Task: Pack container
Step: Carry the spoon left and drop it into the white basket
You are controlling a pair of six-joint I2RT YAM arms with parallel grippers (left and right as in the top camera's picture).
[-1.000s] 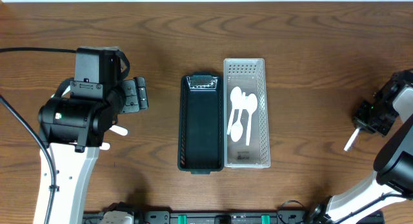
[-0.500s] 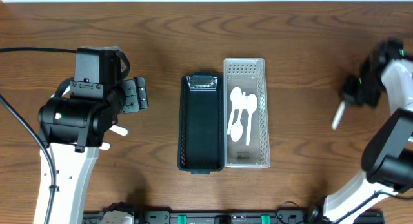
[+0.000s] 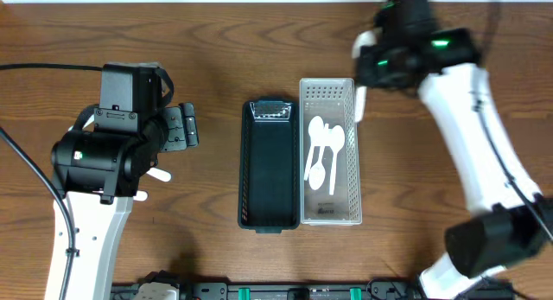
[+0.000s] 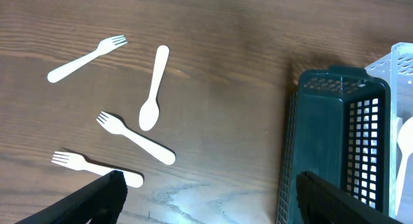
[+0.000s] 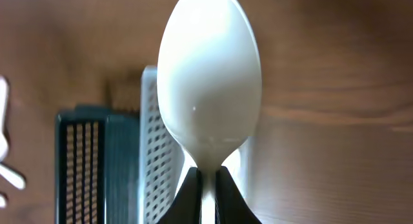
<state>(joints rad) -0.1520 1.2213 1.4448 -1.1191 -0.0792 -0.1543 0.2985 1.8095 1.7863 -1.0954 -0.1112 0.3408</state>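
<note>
Gripping a spoon [image 5: 210,75], right fingers [image 5: 188,197] are nearing the white tray [image 3: 328,91].

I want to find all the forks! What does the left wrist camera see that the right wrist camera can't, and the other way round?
Left wrist only: the full view of three forks and a loose spoon lying flat, plus the open left fingers at the bottom edge. Right wrist only: a held spoon, close up, its handle pinched in the shut right fingers. Both: the dark basket, the white basket beside it, and the wooden table.
</note>
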